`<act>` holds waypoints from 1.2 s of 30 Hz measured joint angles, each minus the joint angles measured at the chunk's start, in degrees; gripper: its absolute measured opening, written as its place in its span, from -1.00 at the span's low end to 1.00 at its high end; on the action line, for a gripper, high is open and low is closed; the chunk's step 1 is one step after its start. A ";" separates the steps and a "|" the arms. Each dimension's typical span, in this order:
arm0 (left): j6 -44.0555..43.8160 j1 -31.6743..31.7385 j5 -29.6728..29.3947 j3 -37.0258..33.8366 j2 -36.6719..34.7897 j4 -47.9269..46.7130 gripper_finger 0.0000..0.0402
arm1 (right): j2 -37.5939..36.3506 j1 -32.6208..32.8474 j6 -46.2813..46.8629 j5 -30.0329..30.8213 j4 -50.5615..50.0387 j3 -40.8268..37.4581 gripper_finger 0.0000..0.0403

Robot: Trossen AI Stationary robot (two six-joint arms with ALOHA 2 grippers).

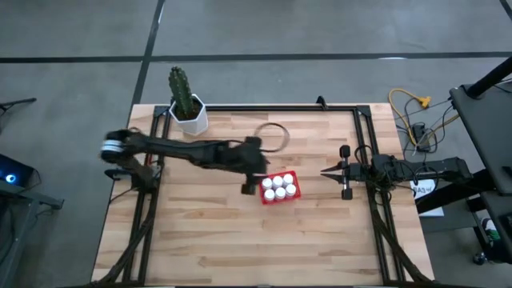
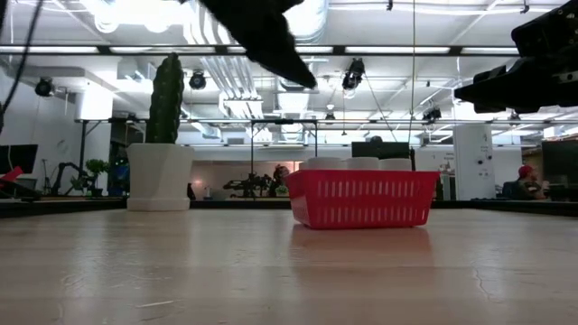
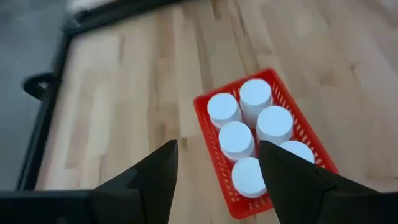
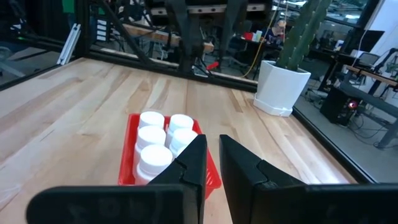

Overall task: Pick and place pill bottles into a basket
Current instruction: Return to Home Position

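Pale wooden bench (image 1: pixel 208 232) with dark frame rails — carrying a red basket (image 2: pixel 361 200) near the middle, white cactus pot (image 1: pixel 190 118) by the far edge

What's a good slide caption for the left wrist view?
Open left gripper looks down on a red basket filled with six white pill bottles.

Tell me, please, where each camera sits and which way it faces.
High view: above the table, facing straight down; shows the left gripper near the basket, the right gripper near the right edge.
Low view: at table-top height, facing level across to the basket and cactus pot; arm parts enter from above.
Left wrist view: on the left wrist, facing down at six pill bottles; its open fingers show.
Right wrist view: on the right wrist, facing across the table; its shut fingers show.
Both wrist views share the filled basket.
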 joint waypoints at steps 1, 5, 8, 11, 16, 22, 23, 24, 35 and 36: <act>-0.01 0.00 0.01 -4.01 -2.75 3.71 0.02 | 0.02 0.00 0.02 0.00 0.00 0.00 -0.83; -0.15 0.00 -0.01 -20.19 -14.01 20.36 0.02 | 0.02 0.00 0.02 0.01 0.02 0.00 -0.83; -0.01 0.01 -0.42 -32.17 -22.07 36.97 0.02 | 0.00 0.00 0.02 0.00 0.02 0.00 -0.83; 0.45 0.11 -2.93 -42.68 -29.32 51.41 0.02 | 0.00 0.00 0.02 0.00 0.02 0.00 -0.83; 1.87 0.13 -4.68 -55.20 -40.54 69.96 0.02 | -0.02 0.00 0.02 0.02 0.02 0.00 -0.83; 3.32 0.13 -5.54 -62.70 -53.07 71.65 0.02 | 0.00 -0.04 0.02 0.04 0.02 0.00 -0.83; 3.62 0.13 -5.53 -63.72 -54.91 72.30 0.02 | 0.00 -0.04 0.00 0.00 0.02 0.00 -0.83; 4.24 0.13 -5.45 -64.83 -56.48 73.41 0.02 | 0.02 -0.04 0.02 0.02 0.02 0.00 -0.83; 4.59 -0.05 -2.53 -74.62 -66.63 84.70 0.02 | 0.02 0.00 0.02 0.00 0.08 0.00 -0.83; 4.62 -0.07 -2.53 -74.67 -67.27 84.12 0.02 | 0.02 0.00 0.02 -0.02 0.09 0.00 -0.83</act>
